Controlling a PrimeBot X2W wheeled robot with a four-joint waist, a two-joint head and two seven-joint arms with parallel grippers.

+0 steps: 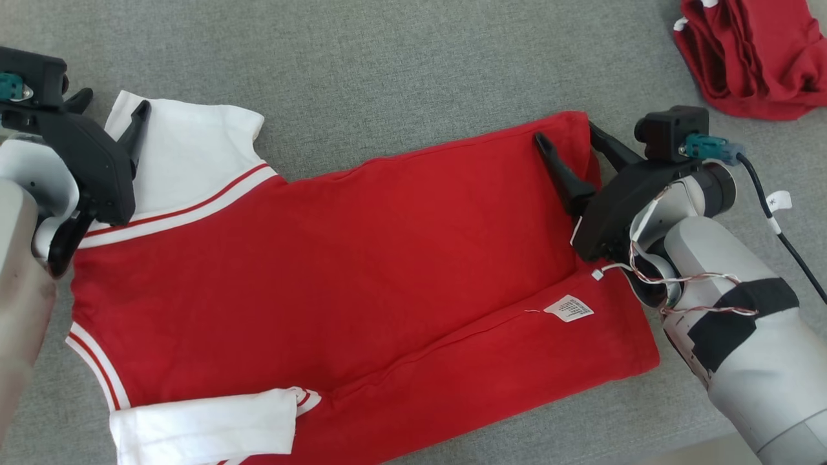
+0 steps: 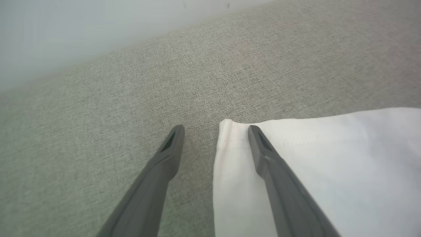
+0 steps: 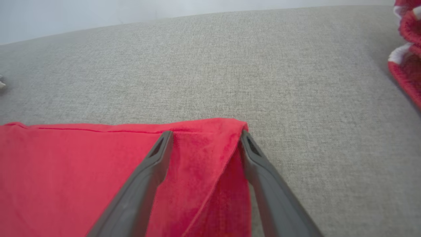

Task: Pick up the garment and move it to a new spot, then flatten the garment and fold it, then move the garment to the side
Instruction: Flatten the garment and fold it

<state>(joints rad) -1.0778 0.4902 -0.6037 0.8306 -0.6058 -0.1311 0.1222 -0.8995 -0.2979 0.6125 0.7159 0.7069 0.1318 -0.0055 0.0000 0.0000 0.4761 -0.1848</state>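
Grey woven cloth covers the table from edge to edge. Two garments lie on it. One red shirt with white sleeves is spread across the middle, and one bunched red garment sits well apart in the far right corner.

The shirt's long axis runs left to right across the head view, tilting slightly away towards the right. Its shoulder end points to the robot's left and its hem to the right. It has two white sleeves, the far sleeve lying flat and the near sleeve folded in over the red body. A strip along the near edge is turned over and shows one white label.

Two grippers are in view, both spread wide and holding nothing. The left gripper is at the far sleeve; in its wrist view one finger is over the white cloth and the other over bare table. The right gripper straddles the far hem corner, which lies between its fingers. Whether the fingertips touch the cloth, I cannot tell.
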